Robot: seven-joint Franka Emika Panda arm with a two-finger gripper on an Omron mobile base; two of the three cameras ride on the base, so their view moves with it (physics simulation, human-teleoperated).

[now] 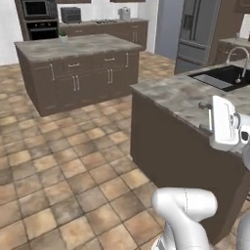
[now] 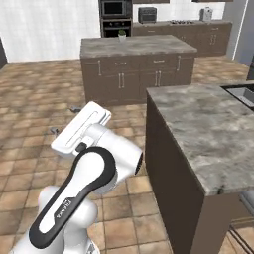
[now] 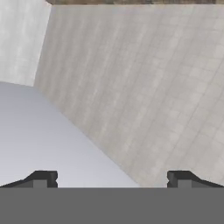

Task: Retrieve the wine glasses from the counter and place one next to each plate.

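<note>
Tiled floor (image 1: 58,161) open between near island (image 1: 185,97) and far island (image 1: 78,49).

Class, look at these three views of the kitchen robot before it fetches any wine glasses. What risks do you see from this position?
1. The gripper stands open with nothing between its fingertips, facing a tiled wall, so any reach from here would be blind.
2. The hand hangs close to the edge of the stone-topped island with the black sink; a wide swing might clip it.
3. The base sits close to that island, so driving off may scrape its dark side.
</note>
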